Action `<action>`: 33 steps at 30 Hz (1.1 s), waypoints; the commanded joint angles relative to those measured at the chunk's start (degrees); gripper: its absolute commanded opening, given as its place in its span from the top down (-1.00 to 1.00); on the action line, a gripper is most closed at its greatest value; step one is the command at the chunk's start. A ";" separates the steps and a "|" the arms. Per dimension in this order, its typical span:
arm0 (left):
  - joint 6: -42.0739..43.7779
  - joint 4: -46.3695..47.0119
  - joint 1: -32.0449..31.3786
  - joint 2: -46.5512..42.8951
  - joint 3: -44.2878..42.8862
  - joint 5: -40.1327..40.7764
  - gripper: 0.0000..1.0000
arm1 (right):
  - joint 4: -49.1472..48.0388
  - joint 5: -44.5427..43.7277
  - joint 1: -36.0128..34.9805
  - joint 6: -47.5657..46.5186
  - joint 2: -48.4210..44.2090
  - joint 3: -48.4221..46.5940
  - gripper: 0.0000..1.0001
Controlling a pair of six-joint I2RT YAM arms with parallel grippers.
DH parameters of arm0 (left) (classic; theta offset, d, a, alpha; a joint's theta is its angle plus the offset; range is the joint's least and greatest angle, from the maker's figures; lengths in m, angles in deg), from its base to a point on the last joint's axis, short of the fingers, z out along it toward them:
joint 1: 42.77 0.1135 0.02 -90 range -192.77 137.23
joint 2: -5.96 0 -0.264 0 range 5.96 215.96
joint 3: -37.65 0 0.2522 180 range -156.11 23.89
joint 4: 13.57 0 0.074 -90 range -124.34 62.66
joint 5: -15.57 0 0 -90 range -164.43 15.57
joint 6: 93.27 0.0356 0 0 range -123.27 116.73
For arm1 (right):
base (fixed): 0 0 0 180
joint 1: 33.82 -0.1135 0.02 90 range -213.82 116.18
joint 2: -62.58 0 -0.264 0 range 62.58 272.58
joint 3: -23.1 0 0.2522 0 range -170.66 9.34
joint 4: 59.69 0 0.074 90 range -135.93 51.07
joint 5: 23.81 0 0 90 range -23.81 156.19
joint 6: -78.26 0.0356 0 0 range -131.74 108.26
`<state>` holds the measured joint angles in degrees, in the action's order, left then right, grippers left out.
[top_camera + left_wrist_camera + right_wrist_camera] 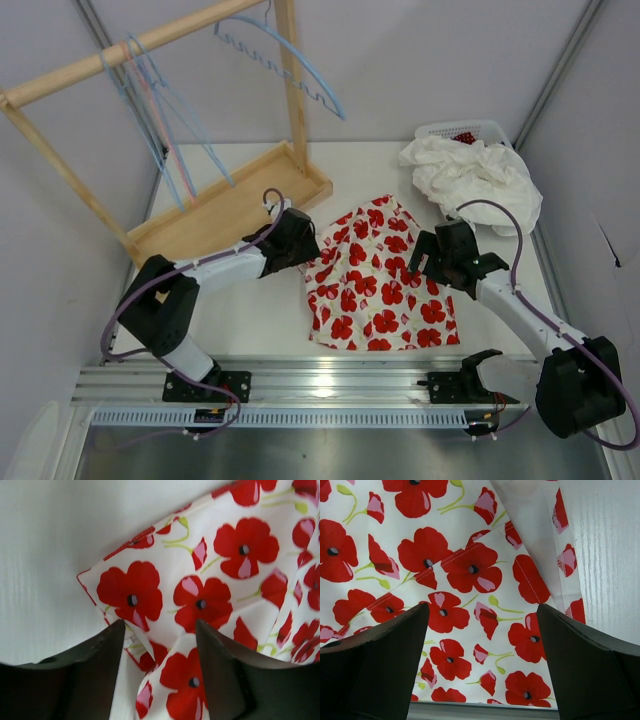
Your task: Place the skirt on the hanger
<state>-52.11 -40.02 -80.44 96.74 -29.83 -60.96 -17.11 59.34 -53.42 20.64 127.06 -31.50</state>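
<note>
The skirt (380, 280), white with red poppies, lies flat on the white table between the two arms. My left gripper (303, 240) is at the skirt's left upper edge. In the left wrist view it (159, 622) is open, with a raised fold of the skirt (200, 580) between the fingers. My right gripper (437, 256) is over the skirt's right edge. In the right wrist view it (482, 605) is open and empty above the flat skirt (450, 570). A light blue hanger (330, 100) hangs from the wooden rack at the back.
The wooden rack (230, 205) stands at the back left, with several thin hangers (150, 100) on its rod. A pile of white cloth (470, 175) lies over a white basket (465, 130) at the back right. A metal rail (330, 385) runs along the near edge.
</note>
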 commanded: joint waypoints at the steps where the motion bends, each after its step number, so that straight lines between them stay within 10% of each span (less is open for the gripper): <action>1: -0.39 12.24 0.93 1.24 1.24 1.99 -0.18 | -1.31 -0.27 0.26 -0.04 -0.06 0.49 -0.89; 7: 4.98 17.70 3.65 2.56 -0.16 4.10 1.00 | 0.45 -0.36 0.17 -0.21 0.11 0.85 -0.87; 18: 28.54 34.30 4.71 -9.65 4.05 -16.35 1.00 | -3.59 1.76 0.17 1.37 -0.60 2.43 -0.83; 22: 27.57 32.91 4.89 -8.26 5.37 -10.85 0.98 | -3.07 1.40 0.26 2.51 1.07 2.17 -0.83; 33: 21.16 15.08 4.89 -6.31 1.59 -5.92 -0.74 | 1.59 -2.37 1.57 3.04 -1.73 1.11 -0.85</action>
<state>-29.27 -22.25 -75.67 95.28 -28.65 -67.12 -17.13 59.27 -52.67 22.85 127.50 -28.96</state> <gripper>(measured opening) 0.841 0.923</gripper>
